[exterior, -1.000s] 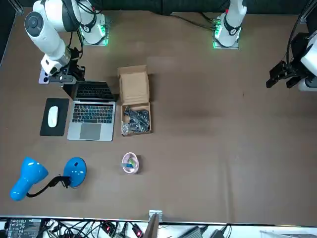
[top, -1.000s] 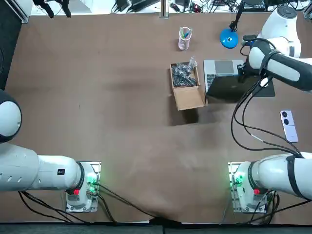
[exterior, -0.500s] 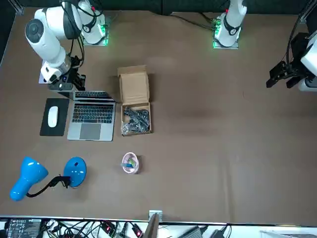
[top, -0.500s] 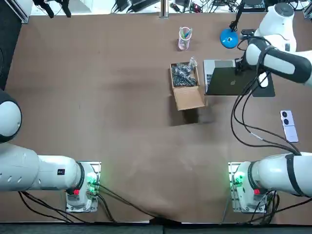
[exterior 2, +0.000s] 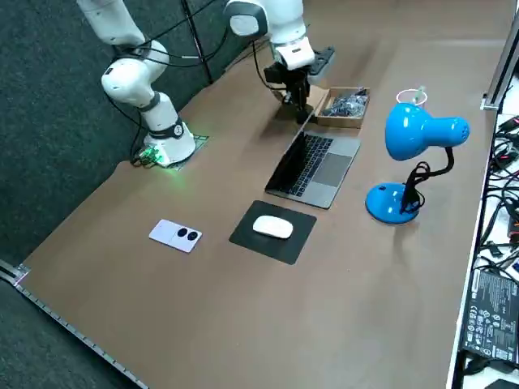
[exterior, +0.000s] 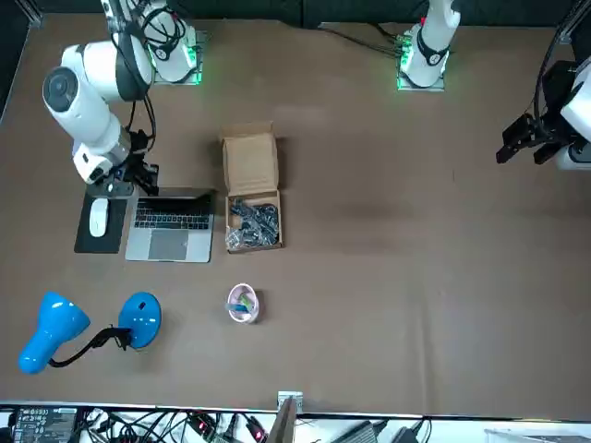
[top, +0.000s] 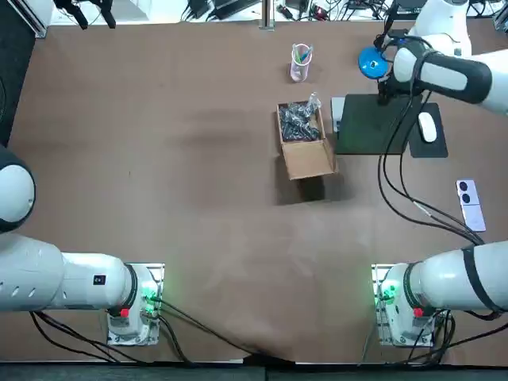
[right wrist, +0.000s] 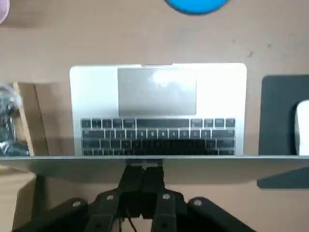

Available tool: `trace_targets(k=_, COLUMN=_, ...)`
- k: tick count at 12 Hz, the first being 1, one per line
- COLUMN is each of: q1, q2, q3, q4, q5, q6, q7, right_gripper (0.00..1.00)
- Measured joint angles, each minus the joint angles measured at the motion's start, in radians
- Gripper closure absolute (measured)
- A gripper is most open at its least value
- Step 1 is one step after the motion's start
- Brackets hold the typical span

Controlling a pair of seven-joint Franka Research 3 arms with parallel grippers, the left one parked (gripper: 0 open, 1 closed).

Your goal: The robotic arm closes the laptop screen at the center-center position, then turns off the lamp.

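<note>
Looking down in the top view, we find the right gripper (top: 386, 91) in the upper right of the frame, at the top edge of the laptop (top: 367, 127) lid. In the wrist view its two fingers (right wrist: 150, 178) are pressed together with no gap, their tips against the back of the lid just under its rim. The lid leans partway over the keyboard; in the front view it shows as a thin dark strip above the keys, at the left of the frame. A cardboard box (top: 308, 159) sits just left of the laptop, and a white mouse (top: 427, 127) lies on a dark pad (top: 419, 148) to its right. The blue lamp (exterior: 55, 329) stands in the lower left of the front view, apart from the gripper; we cannot tell whether it is lit.
</note>
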Motion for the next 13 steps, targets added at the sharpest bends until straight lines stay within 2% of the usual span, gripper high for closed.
trace_targets(k=3, q1=-0.002, q2=0.097, q3=-0.003, q4=0.056, q5=0.0, q6=0.053, q7=0.0, right_gripper=0.98)
trace_targets(k=6, q1=-0.004, q2=0.194, q3=-0.006, q4=0.075, q5=0.0, q6=0.155, q7=0.0, right_gripper=0.98)
trace_targets(k=13, q1=-0.004, q2=0.318, q3=-0.011, q4=0.139, q5=0.0, q6=0.248, q7=0.0, right_gripper=0.98)
